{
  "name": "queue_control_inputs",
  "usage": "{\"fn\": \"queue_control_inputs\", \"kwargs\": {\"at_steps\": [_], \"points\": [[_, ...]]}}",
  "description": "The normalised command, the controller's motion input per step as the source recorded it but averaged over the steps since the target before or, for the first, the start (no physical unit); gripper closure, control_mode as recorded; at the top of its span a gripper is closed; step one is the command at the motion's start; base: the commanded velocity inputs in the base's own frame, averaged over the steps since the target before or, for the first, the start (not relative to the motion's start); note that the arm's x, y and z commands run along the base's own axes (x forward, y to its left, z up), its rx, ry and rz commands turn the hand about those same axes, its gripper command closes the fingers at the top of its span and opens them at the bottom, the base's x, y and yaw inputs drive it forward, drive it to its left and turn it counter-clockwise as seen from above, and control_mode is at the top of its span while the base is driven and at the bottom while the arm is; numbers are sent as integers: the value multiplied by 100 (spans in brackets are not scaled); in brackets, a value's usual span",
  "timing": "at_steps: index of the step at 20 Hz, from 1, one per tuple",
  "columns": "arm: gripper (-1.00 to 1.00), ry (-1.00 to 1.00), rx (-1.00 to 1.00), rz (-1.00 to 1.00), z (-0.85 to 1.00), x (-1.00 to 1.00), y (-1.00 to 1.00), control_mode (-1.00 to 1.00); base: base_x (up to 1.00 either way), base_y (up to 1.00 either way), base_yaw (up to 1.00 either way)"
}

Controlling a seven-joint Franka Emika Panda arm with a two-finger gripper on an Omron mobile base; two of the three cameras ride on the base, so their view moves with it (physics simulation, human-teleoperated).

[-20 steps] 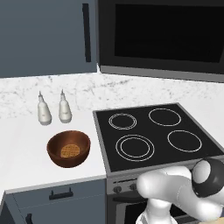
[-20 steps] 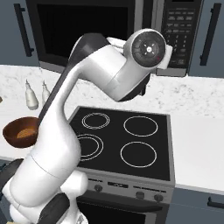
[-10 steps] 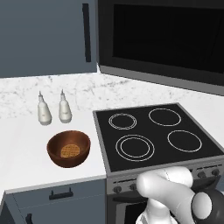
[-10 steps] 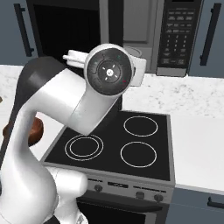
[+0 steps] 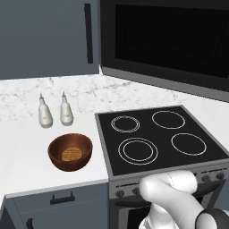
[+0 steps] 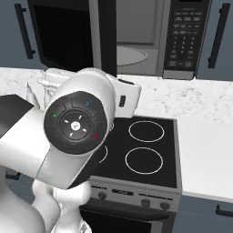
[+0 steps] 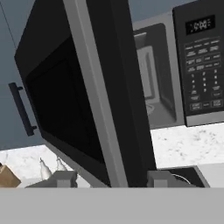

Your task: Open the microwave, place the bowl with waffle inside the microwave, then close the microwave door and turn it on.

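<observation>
Microwave (image 6: 150,41) hangs above the cooktop (image 5: 161,138); your microwave door (image 7: 83,96) stands swung out to the left, exposing the grey cavity and turntable. You will find the bowl (image 5: 70,152) on the white counter (image 5: 22,147) just left of the cooktop, the waffle (image 5: 70,154) lying inside it. Your gripper (image 7: 111,178) sits close under the door's edge, fingertips spread apart, apparently gripping nothing.
</observation>
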Motion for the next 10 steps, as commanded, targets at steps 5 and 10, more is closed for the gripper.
{"fn": "queue_control_inputs", "kwargs": {"at_steps": [5,10], "points": [[-100,-17,6,0,22,-82,-61,-100,0,0,0],[-100,-4,3,19,2,-4,-49,-100,0,0,0]]}}
